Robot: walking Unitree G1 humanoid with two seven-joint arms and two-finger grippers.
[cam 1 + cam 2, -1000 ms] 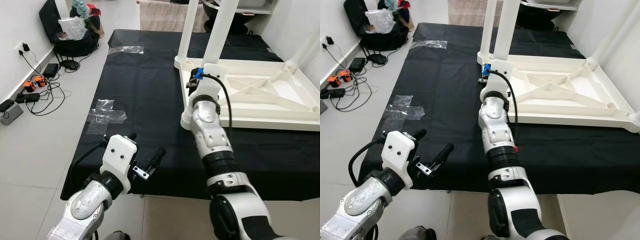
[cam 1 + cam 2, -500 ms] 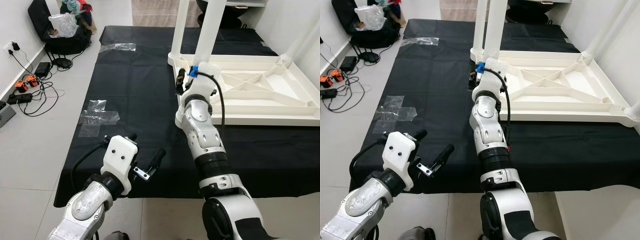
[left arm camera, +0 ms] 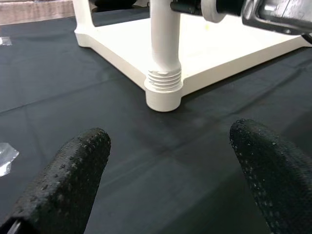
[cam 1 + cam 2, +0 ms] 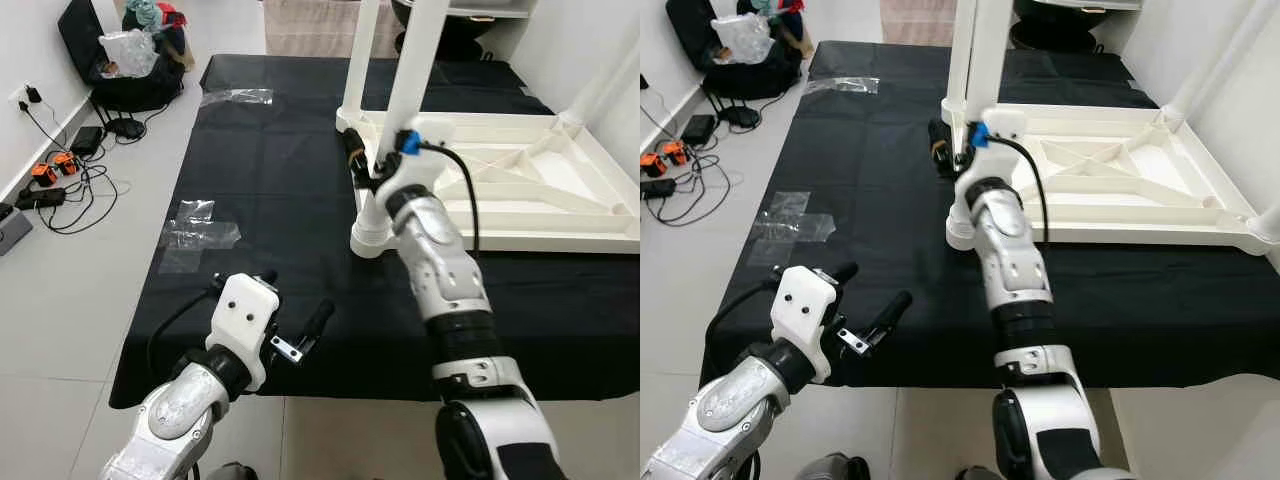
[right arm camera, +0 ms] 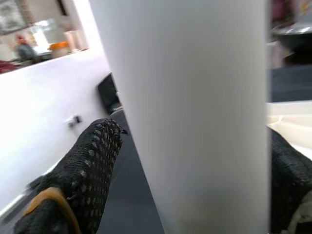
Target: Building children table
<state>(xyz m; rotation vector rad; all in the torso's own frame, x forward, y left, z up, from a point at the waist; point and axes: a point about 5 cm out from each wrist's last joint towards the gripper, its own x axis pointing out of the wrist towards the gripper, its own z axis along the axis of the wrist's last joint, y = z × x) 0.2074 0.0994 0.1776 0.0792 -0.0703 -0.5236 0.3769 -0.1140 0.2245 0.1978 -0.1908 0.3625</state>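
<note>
Right gripper [image 4: 362, 170] open round white table leg [image 4: 392, 110], fingers either side. Leg upright, long axis vertical, foot in near corner socket of upturned tabletop [image 4: 560, 170] on black mat [image 4: 260, 180]. Left gripper [image 4: 298, 335] spread, idle at 7 o'clock from leg, well apart.

right tool [image 4: 958, 150] open; left tool [image 4: 292, 322] spread, low.

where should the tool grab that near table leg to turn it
On the smooth round shaft of the near table leg, above its threaded collar, coming in level from the side. It stands upright in the corner socket, so fingers straddle it, as the right tool does now.
</note>
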